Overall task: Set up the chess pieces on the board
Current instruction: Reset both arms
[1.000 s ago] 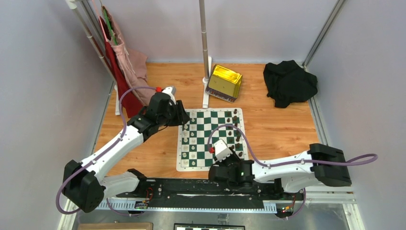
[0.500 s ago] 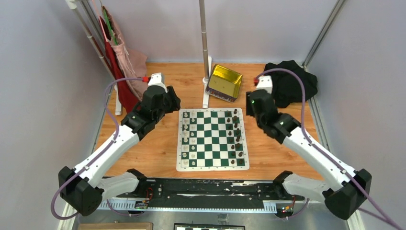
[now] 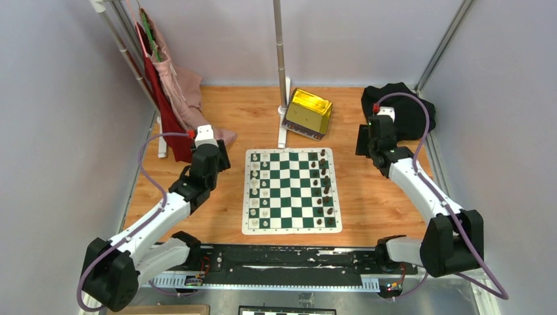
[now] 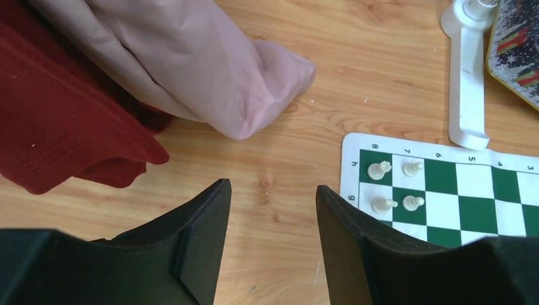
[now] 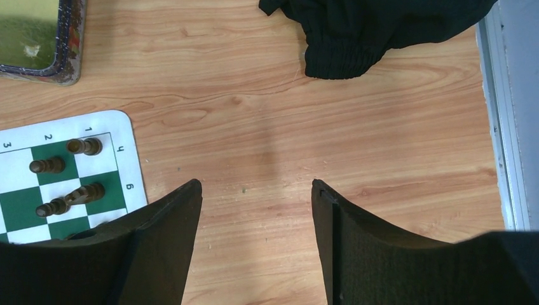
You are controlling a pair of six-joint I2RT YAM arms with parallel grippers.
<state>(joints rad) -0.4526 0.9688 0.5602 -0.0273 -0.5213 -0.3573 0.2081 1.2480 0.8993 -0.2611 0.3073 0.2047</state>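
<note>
The green-and-white board (image 3: pixel 291 229) lies mid-table. Several dark brown chess pieces (image 3: pixel 323 187) stand in two columns along its right side, and cream pieces (image 3: pixel 257 187) line its left side. My left gripper (image 3: pixel 217 159) hovers over bare wood just left of the board's far left corner. It is open and empty (image 4: pixel 273 190), with cream pieces (image 4: pixel 381 170) to its right. My right gripper (image 3: pixel 364 141) is off the board's far right corner, also open and empty (image 5: pixel 254 184), with dark pieces (image 5: pixel 82 146) to its left.
A gold tin (image 3: pixel 307 113) sits behind the board beside a white pole stand (image 3: pixel 282 85). A black cloth (image 3: pixel 397 111) lies at the far right corner. Red and pink cloths (image 3: pixel 174 98) hang at the far left, reaching the table near my left gripper (image 4: pixel 191 70).
My right arm swung up from the board's near edge to the far right and opened wide. My left arm drew back leftward off the board's far left corner, opening a little.
</note>
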